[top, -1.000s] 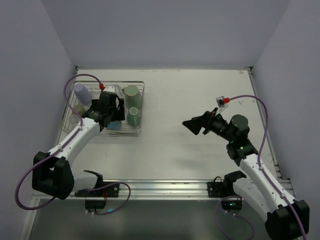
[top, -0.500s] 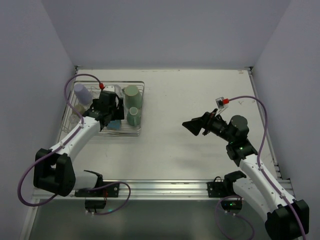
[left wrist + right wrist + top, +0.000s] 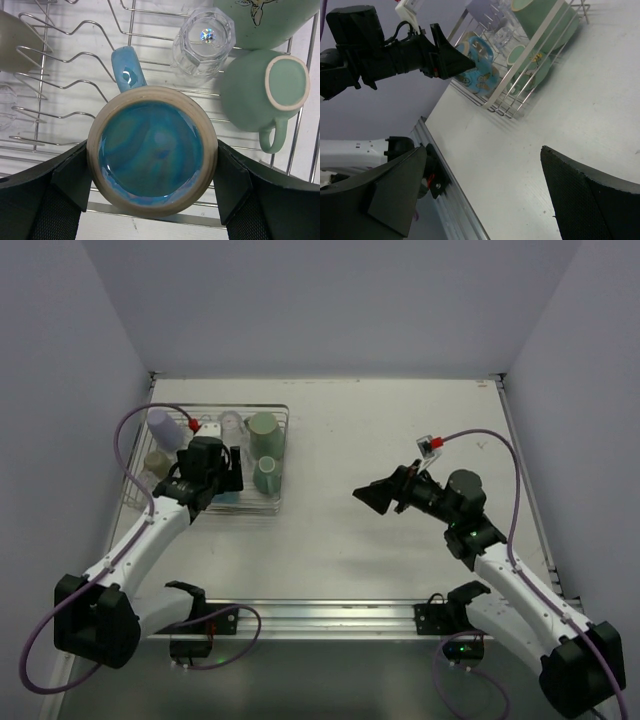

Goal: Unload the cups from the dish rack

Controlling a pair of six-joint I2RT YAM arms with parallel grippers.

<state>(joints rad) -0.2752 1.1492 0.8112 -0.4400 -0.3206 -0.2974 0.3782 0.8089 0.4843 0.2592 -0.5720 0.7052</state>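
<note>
My left gripper (image 3: 222,486) is shut on the blue mug (image 3: 229,497), which is upside down at the near edge of the silver wire dish rack (image 3: 283,455). In the left wrist view my fingers (image 3: 75,175) press both sides of the mug (image 3: 152,150), its glazed blue base facing the camera. In the rack are a large mint mug (image 3: 262,427), a small mint mug (image 3: 266,475), a clear glass (image 3: 231,423), a lavender cup (image 3: 163,425) and a beige cup (image 3: 156,462). My right gripper (image 3: 375,493) is open and empty, mid-table, pointing at the rack.
A metal rail (image 3: 330,615) runs along the table's near edge between the arm bases. Walls close in the table on the left, back and right. The right wrist view shows the rack (image 3: 520,100) and my left gripper (image 3: 440,57) beyond bare table.
My left gripper has drawn back toward the near side of the rack with the blue mug, uncovering the clear glass. My right gripper has shifted slightly left.
</note>
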